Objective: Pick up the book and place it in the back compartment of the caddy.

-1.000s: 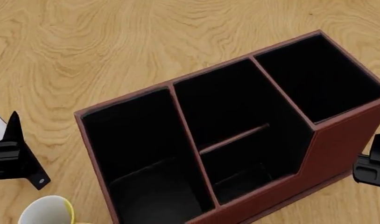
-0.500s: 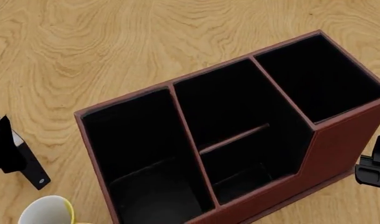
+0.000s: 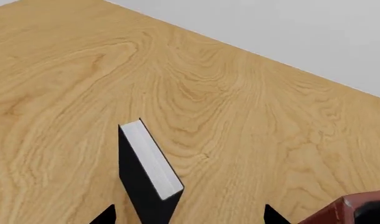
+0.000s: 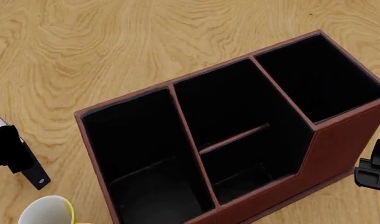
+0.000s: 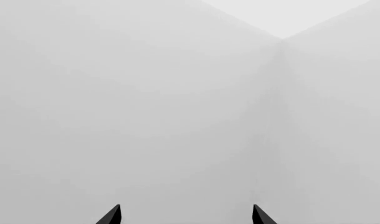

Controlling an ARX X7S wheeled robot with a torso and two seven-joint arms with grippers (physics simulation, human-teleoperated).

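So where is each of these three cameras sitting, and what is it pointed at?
Head view: on the robot's head, looking down at the maroon caddy on the wooden table, a mug at the edge; both arms' dark parts show at the sides.
Left wrist view: near the left gripper, facing the table and the upright book; two fingertips show.
Right wrist view: near the right gripper, facing bare pale walls; only fingertips show.
Shared: head and left wrist views both show the caddy and table.
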